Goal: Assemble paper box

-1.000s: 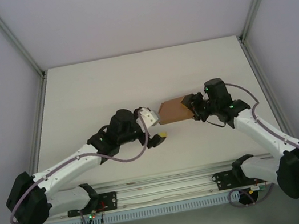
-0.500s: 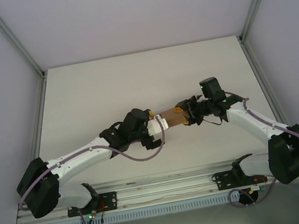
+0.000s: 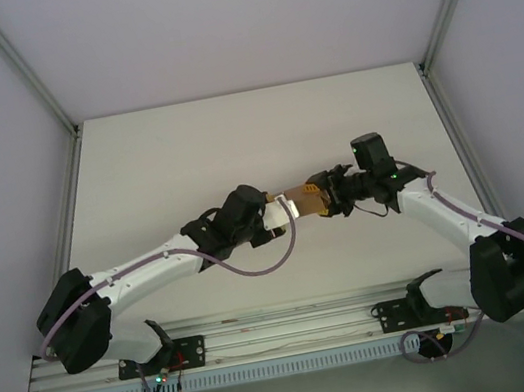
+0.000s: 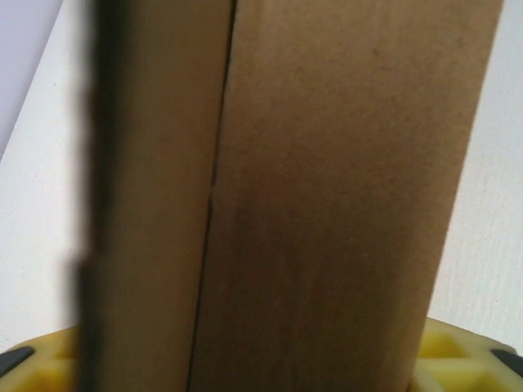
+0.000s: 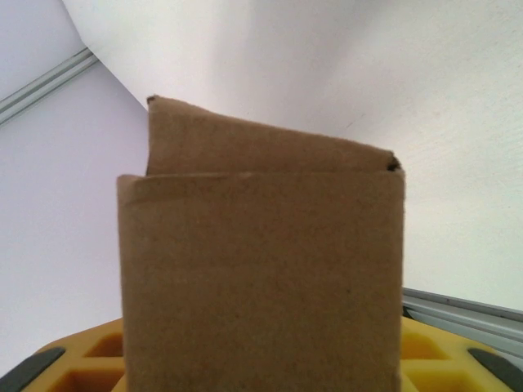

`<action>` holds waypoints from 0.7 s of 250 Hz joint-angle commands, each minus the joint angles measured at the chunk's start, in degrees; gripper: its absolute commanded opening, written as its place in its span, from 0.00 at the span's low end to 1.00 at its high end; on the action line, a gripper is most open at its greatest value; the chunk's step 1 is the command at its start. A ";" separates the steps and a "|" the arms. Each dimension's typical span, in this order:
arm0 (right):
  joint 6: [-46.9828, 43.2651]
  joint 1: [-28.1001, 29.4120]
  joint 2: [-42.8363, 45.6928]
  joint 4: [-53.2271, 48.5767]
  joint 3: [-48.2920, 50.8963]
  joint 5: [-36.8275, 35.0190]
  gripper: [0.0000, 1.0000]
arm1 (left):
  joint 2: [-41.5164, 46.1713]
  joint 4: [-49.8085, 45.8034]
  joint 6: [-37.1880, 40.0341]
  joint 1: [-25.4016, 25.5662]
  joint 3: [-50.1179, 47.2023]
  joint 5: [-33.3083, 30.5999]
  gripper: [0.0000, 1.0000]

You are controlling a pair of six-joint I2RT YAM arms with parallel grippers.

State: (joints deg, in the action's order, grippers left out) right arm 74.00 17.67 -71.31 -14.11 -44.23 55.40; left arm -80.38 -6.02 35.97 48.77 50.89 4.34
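Note:
The paper box [image 3: 301, 199], plain brown cardboard opened out into a box shape, hangs above the middle of the table between my two grippers. My left gripper [image 3: 281, 211] has its jaws round the box's left end and is shut on it. In the left wrist view the box [image 4: 327, 204] runs up between the jaws with a crease line down it, the fingers showing on either side. My right gripper [image 3: 324, 197] is shut on the box's right end. In the right wrist view the box [image 5: 261, 269] stands up from the jaws, a second layer showing behind its top edge.
The white table [image 3: 184, 159] spreads out behind and to both sides of the arms. Metal frame posts [image 3: 21, 66] rise at its back corners, and a rail [image 3: 282, 309] runs along the near edge. A purple cable [image 3: 255, 268] loops under the left wrist.
My left gripper has come in from the left onto the box's left end and narrowed its jaws on it. My right gripper turned the box edge-on and still holds it.

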 commanded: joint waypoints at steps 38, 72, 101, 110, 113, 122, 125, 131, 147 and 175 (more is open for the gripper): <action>-0.34 0.21 0.85 1.01 -0.05 2.12 0.73 | 1.50 1.93 -0.68 0.07 1.04 -1.19 0.39; -1.70 0.06 3.58 1.14 -0.07 -4.05 1.00 | 0.69 -2.94 0.36 -0.48 2.28 0.93 0.33; -12.95 -1.47 5.68 -5.81 -3.39 -13.80 1.00 | -0.21 -11.18 1.80 -1.15 4.53 3.54 0.32; -18.45 -1.98 7.06 -9.52 -5.27 -17.26 1.00 | -0.37 -13.59 2.57 -1.47 4.96 4.48 0.32; -20.36 -2.06 7.39 -10.69 -6.00 -18.45 1.00 | -0.39 -14.26 2.68 -1.61 5.08 4.75 0.32; -26.51 -2.11 8.33 -13.58 -7.94 -22.16 1.00 | -0.56 -16.52 3.11 -2.07 5.49 6.20 0.33; -28.66 -2.11 8.64 -14.35 -8.44 -23.30 1.00 | -0.69 -17.42 3.40 -2.41 5.70 6.92 0.33; -32.39 -2.12 9.34 -15.51 -9.31 -25.78 1.00 | -0.86 -19.19 3.70 -2.87 6.08 8.24 0.33; -40.87 -2.12 11.49 -15.59 -9.80 -29.54 1.00 | -1.73 -23.62 4.81 -4.69 7.29 13.74 0.34; -50.75 -2.17 14.70 -12.52 -8.04 -28.57 1.00 | -4.93 -29.46 6.42 -7.97 10.09 19.87 0.34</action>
State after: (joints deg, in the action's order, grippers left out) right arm 41.34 15.59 -59.70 -24.82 -52.56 32.80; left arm -82.08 -24.62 39.22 43.79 57.71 14.96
